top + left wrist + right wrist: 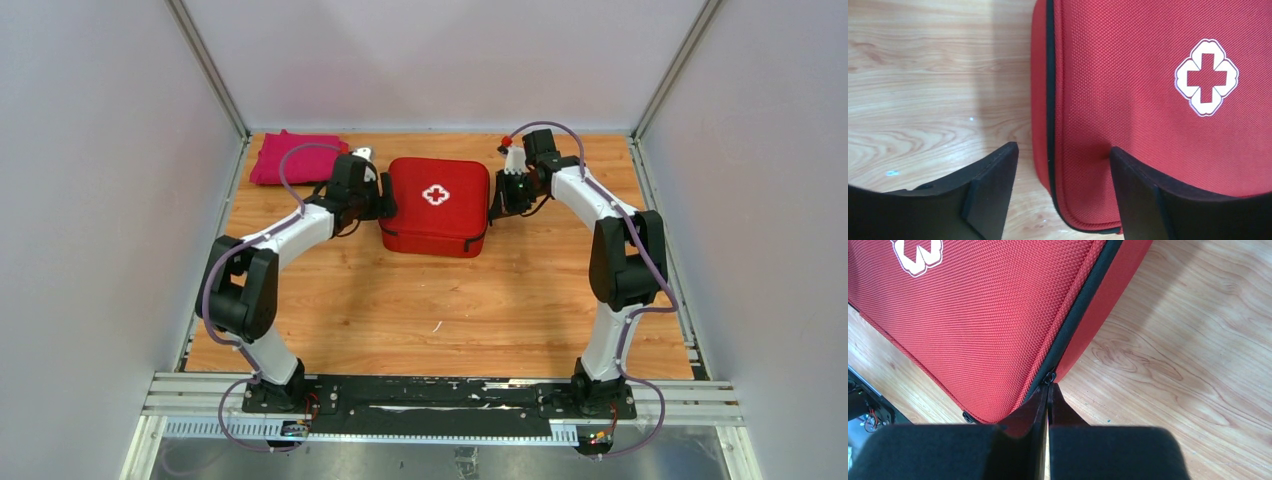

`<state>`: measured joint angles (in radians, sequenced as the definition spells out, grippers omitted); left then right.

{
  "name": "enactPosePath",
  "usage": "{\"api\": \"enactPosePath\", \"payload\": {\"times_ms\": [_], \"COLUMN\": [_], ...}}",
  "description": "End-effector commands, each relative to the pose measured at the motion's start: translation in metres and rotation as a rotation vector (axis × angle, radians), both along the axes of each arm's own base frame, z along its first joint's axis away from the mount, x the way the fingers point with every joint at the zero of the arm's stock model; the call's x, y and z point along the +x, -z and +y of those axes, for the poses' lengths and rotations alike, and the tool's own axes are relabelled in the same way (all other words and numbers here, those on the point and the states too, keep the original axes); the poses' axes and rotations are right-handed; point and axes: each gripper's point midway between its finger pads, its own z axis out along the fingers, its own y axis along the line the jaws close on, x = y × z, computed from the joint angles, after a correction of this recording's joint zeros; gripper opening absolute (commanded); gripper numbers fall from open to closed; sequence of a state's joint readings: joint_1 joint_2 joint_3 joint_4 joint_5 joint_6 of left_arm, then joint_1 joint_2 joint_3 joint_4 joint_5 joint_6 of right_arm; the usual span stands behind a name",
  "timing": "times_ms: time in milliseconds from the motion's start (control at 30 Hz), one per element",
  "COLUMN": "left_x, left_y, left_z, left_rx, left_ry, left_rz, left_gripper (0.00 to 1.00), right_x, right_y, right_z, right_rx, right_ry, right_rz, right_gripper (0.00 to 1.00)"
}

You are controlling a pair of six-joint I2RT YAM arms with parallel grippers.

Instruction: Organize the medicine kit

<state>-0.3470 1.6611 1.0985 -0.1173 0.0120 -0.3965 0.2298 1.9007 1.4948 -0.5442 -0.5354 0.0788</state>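
The medicine kit (435, 205) lies closed at the back middle of the wooden table, a red case with a white cross on its lid (1128, 90) (983, 315). My left gripper (383, 205) is at the case's left edge. It is open (1063, 150), straddling the near corner, with one finger over the table and the other resting on the lid. My right gripper (497, 205) is at the case's right edge. There it is shut (1049, 386), its tips pinched together right at the zipper pull (1049, 377) on the black zipper line.
A folded pink cloth (290, 155) lies at the back left corner. A small white part with a red top (508, 148) stands on the right wrist. Another small pale part (362, 153) sits on the left wrist. Grey walls enclose the table on three sides.
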Motion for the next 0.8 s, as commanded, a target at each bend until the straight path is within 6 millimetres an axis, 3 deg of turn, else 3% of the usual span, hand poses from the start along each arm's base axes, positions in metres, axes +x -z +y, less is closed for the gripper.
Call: {"api": "enactPosePath", "payload": {"times_ms": [0,100,267,433,567,667,767], "left_x": [-0.004,-0.011,-0.030,-0.058,-0.083,-0.094,-0.099], "left_y": [0.010,0.012,0.006,-0.004,-0.009,-0.012,-0.023], "left_z": [-0.019,-0.025,-0.028,-0.019,0.011,0.043,0.069], "left_rx": [-0.076,-0.122,-0.190,-0.216,-0.133,-0.024,0.085], "left_ry": [0.074,0.086,0.095,0.080,-0.012,-0.126,-0.189], "left_rz": [0.040,0.041,0.043,0.036,0.042,0.040,0.014], "left_gripper": [0.69,0.62,0.60,0.59,0.60,0.77,0.86], "right_x": [-0.020,-0.022,-0.026,-0.033,-0.040,-0.044,-0.046], "right_y": [0.009,0.010,0.008,0.007,0.005,0.003,0.003], "right_z": [0.010,0.013,0.022,0.035,0.044,0.044,0.043], "right_rx": [-0.009,-0.017,-0.023,-0.027,-0.037,-0.043,-0.047], "right_ry": [-0.069,-0.091,-0.132,-0.196,-0.229,-0.224,-0.220], "right_rz": [0.058,0.060,0.055,0.044,0.039,0.039,0.038], "right_gripper": [0.00,0.00,0.00,0.00,0.00,0.00,0.00]}}
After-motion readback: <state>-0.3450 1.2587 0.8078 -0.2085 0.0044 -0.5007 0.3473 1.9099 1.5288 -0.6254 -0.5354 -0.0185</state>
